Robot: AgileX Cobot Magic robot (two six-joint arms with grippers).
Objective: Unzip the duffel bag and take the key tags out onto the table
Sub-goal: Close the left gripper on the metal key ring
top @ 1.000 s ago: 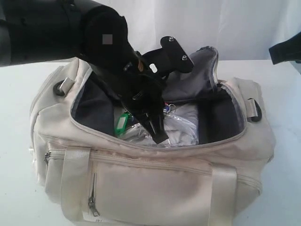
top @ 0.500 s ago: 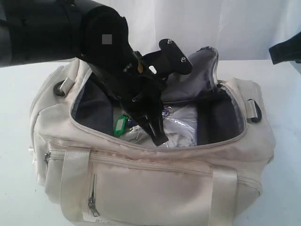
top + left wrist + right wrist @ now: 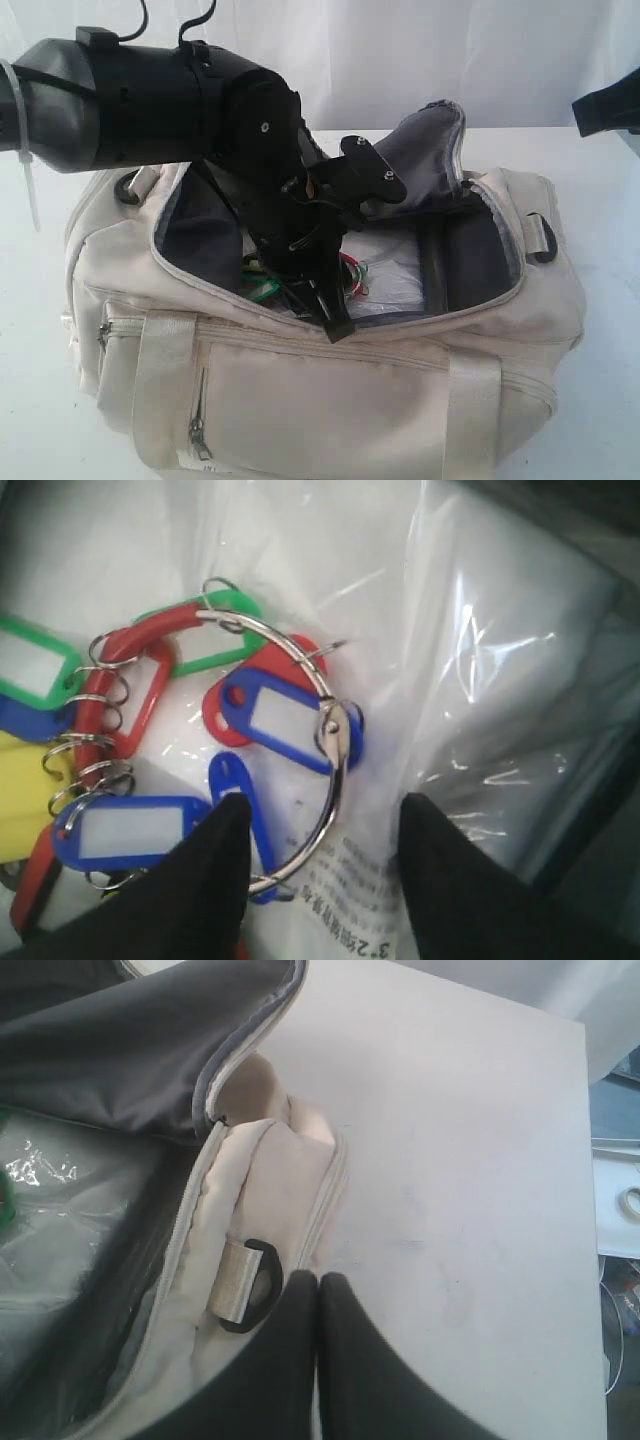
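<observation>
Key tags [image 3: 200,740] lie inside the unzipped duffel bag [image 3: 330,390], on crinkled clear plastic [image 3: 480,680], toward 8 o'clock of the opening in the exterior view. The left claw [image 3: 325,802] is down in the bag with its fingers well apart and nothing gripped; the lower arc of the big metal ring [image 3: 335,735] and one blue tag [image 3: 235,780] run between them. That ring is the part to take, I judge: it carries the whole bunch, whereas a single flat tag may twist out. Closing squarely across the wire, without pinching the plastic beneath, should give a firm hold; catching the film would likely drag the packing up too. Next comes a straight lift clear of the zipper edge [image 3: 200,277], then a swing to bare table [image 3: 450,1160] at 9 o'clock of the bag. The right claw [image 3: 318,1278] is closed on nothing, hovering by the black strap ring [image 3: 255,1295] at the bag's 3 o'clock end, and could steady that end should the bag rise.
</observation>
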